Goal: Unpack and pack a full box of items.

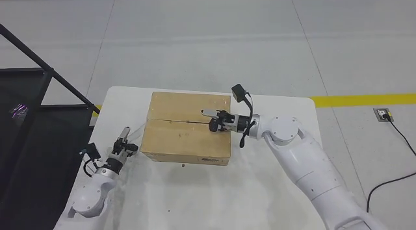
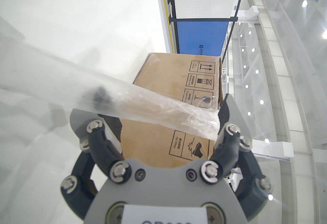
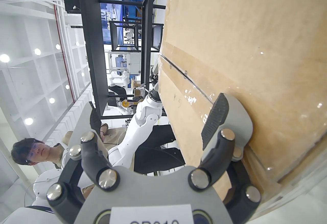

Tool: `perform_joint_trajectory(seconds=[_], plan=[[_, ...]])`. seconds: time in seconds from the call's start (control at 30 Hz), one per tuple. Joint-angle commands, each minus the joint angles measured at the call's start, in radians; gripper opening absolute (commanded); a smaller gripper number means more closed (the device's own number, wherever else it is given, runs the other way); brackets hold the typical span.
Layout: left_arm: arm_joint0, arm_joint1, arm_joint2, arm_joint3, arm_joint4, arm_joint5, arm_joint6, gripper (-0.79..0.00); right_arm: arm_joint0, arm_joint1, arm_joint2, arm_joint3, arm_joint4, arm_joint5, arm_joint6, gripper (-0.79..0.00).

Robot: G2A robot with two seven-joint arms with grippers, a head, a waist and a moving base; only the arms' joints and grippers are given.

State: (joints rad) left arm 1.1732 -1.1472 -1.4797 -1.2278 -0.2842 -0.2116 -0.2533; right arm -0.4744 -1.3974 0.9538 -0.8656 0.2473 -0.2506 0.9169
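Note:
A closed cardboard box [image 1: 187, 129] stands in the middle of the white table [image 1: 286, 110], its two top flaps meeting at a seam [image 1: 185, 121]. My right gripper [image 1: 212, 119] hovers open over the box top beside the seam. In the right wrist view one of its fingers [image 3: 224, 120] lies flat against the flap [image 3: 242, 38] near the seam [image 3: 184, 77]. My left gripper [image 1: 123, 143] is off the box's left side, low over the table and open. A strip of clear tape [image 2: 153, 107] stretches across it and clings to one fingertip [image 2: 224, 112], with the box [image 2: 178, 77] behind.
A black metal frame [image 1: 29, 97] stands just left of the table. The table's front part [image 1: 195, 191] is bare white surface. On the floor to the right are a yellow line [image 1: 364, 100] and a socket [image 1: 383, 114] with a cable.

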Motion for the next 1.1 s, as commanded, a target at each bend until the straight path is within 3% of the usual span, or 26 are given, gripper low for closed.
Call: perform_joint_trajectory(seconds=[0.0,0.13,0.47,0.73,1.07], plan=[[0.001,-0.003,0.003,-0.011,-0.014,0.001,0.002,0.0,-0.001,0.0,0.002,-0.001,-0.002,-0.002,0.0,0.0],[-0.001,-0.01,0.007,-0.028,-0.05,0.0,0.02,0.0,-0.005,0.0,0.006,-0.003,-0.001,-0.003,0.001,0.0],[0.018,-0.023,-0.012,-0.098,-0.11,-0.102,0.097,0.0,-0.014,0.002,0.014,-0.012,-0.008,-0.001,0.004,0.0],[0.023,-0.026,-0.033,-0.157,-0.053,-0.158,0.141,0.0,-0.018,0.003,0.02,-0.021,-0.014,0.0,0.008,0.0],[0.012,-0.029,-0.052,-0.219,0.003,-0.142,0.156,0.0,-0.025,0.004,0.029,-0.027,-0.018,0.001,0.011,0.0]])
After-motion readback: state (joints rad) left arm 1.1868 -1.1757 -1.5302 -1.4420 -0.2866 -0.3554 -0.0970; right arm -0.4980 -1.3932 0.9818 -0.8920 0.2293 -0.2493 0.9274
